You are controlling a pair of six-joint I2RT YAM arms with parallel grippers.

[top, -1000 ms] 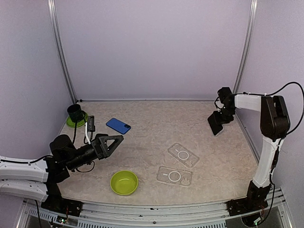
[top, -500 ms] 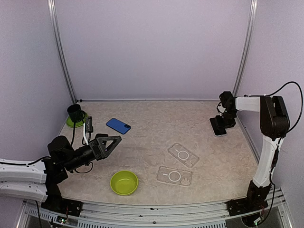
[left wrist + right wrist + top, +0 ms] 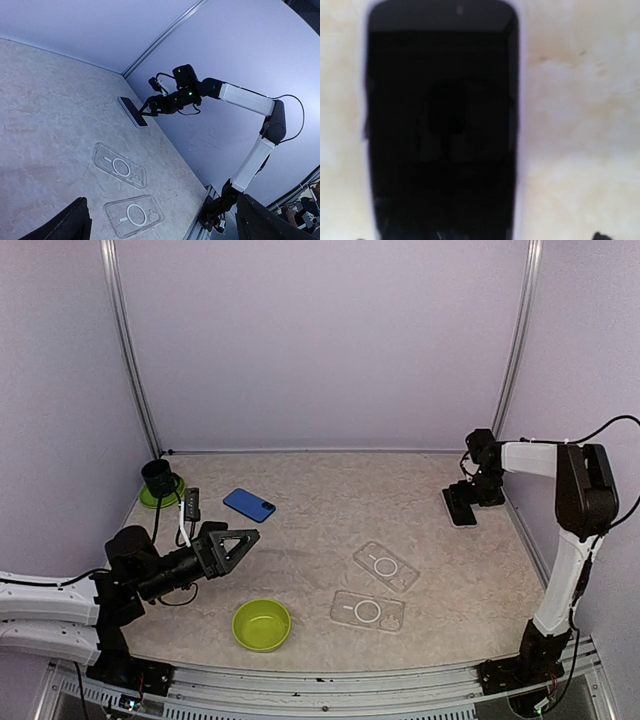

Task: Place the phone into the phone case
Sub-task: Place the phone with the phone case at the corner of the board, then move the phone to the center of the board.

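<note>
the dark phone point(image 3: 459, 506) was found lying flat on the worktop point(image 3: 320, 480) at its far right side, close to the right wall. in the right wrist view it filled most of the picture as a blurred black slab on the pale marbled surface. the right tool point(image 3: 479, 488) was held low over the far end of this phone. whether its jaws were spread or pressed together could not be told, since its fingers were hardly shown by its own camera and were too small in the other views. contact with the phone could not be made out either. two clear phone cases were laid flat right of the middle, well apart from the dark phone: the farther case point(image 3: 386, 566) was set at a slant, and the nearer case point(image 3: 367, 610) was placed just beside it, each marked with a ring. the left tool point(image 3: 241, 539) was held above the left part of the worktop with its fingers point(image 3: 75, 222) spread wide, pointed towards the cases. a blue phone point(image 3: 249, 505) was seen flat beyond it, towards the far left. a green bowl point(image 3: 262, 625) was set near the front edge. a black cup point(image 3: 157, 476) was stood on a green saucer point(image 3: 150, 499) in the far left corner.
</note>
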